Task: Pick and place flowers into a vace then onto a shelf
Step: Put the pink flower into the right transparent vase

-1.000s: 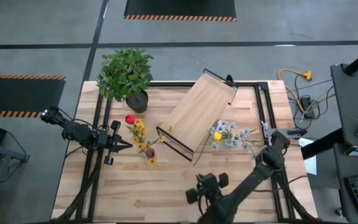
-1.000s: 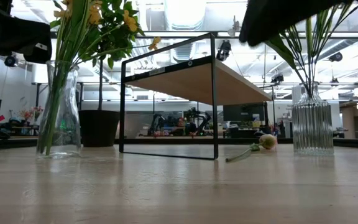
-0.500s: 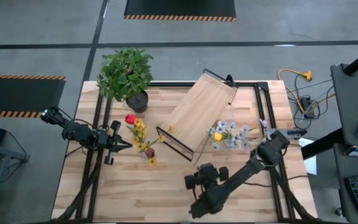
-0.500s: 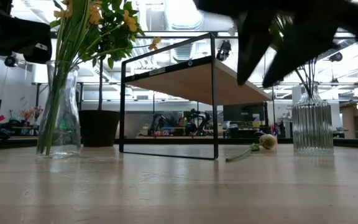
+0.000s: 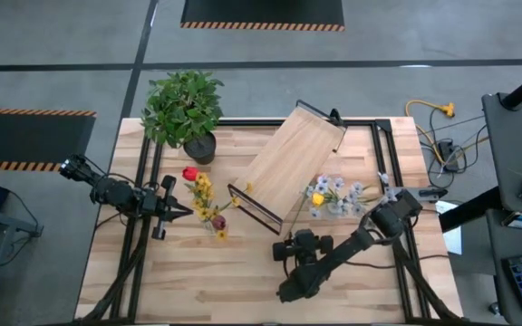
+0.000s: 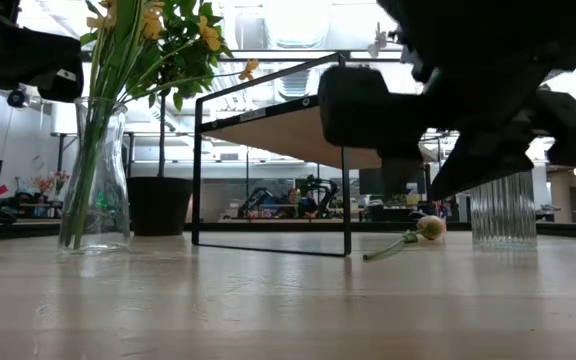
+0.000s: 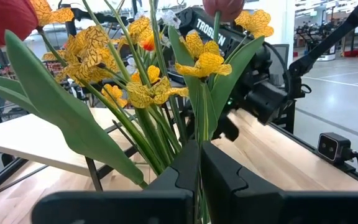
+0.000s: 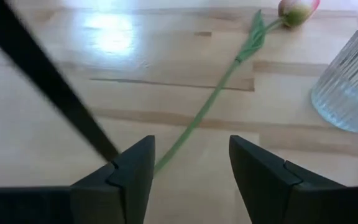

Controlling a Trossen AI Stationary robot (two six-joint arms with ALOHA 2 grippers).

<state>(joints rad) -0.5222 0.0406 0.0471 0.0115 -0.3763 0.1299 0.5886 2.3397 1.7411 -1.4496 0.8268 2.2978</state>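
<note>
Right gripper [image 8: 190,171] had swung low with fingers parted over the loose flower [image 8: 241,68], probably starting another pick.

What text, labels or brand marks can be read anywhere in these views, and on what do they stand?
"TROSSEN", white letters on the right arm, seen behind the flowers in the left wrist view.
Nothing else is legible: the room's screens and signs in the low view are too small to read.
</note>
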